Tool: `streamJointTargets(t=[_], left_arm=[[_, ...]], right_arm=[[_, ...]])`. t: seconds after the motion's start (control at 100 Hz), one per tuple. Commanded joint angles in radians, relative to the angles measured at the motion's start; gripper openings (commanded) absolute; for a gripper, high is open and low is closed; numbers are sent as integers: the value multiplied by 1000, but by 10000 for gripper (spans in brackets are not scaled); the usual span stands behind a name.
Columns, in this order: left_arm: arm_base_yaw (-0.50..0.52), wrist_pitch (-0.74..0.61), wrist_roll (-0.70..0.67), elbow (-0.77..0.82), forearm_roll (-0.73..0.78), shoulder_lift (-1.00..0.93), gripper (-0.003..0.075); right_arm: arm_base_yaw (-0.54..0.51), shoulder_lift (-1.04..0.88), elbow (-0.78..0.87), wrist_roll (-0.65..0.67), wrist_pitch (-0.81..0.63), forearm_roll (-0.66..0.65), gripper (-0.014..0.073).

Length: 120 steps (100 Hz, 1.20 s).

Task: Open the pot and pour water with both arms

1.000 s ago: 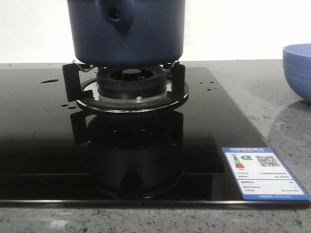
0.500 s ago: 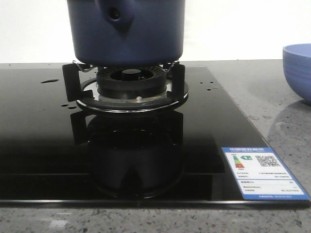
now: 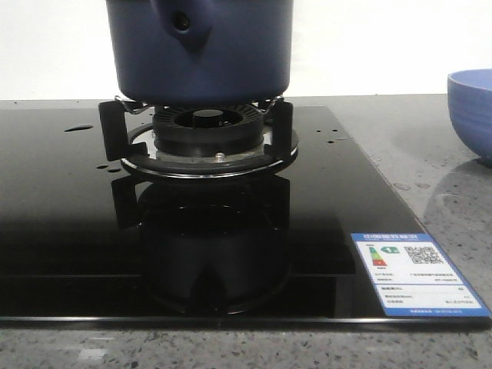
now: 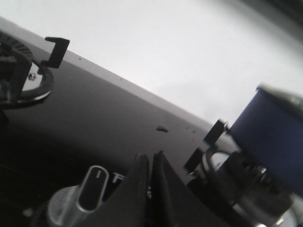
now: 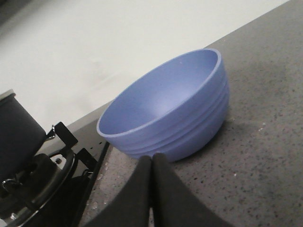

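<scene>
At the top centre of the front view, the navy pot (image 3: 200, 50) sits on the black burner grate (image 3: 207, 138) of a glossy black glass hob (image 3: 69, 231); its pointed handle bracket with a round hole faces the camera. Small shiny drops of water (image 3: 78, 127) lie on the glass at the left, with finer drops right of the burner. At the lower right corner of the hob is a blue-and-white energy label (image 3: 415, 273) with a coloured rating arrow and a QR code; its small print is too fine to read. A light blue ribbed bowl (image 3: 473, 108) stands on the speckled grey bench (image 3: 430, 169) at the right edge.

The left claw (image 4: 151, 189) has its fingers pressed together, empty, above a silver control knob (image 4: 90, 191). The right claw (image 5: 152, 189) is likewise pressed together and empty, near the bowl (image 5: 168, 111).
</scene>
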Motion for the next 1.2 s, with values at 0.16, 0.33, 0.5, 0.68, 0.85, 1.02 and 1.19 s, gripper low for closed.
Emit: streamJointTargets(t=[0.16,0.33,0.5,0.68,0.85,1.02,1.19], left_arm=[[0,-60,-10,-63,-154,-27,-19],[0,127,48,-265,24,42,-20],[0,310,296,-503,25,212,-19],[0,440,426,-689,-102,394,-19],[0,525,622,-761,-257,500,-18],[0,539,813,-768,-483,559,92],[0,559,940,-768,-631,601,414]], right_arm=[[-5,-15,-119,-9,80,4,-49],[-5,53,-310,-134,238,-74,-46],[-5,240,-517,-278,382,-74,-46],[-3,462,-700,-300,489,-68,-46],[37,580,-781,-364,496,-46,-44],[92,640,-820,-458,496,46,71],[113,663,-823,-458,496,75,447]])
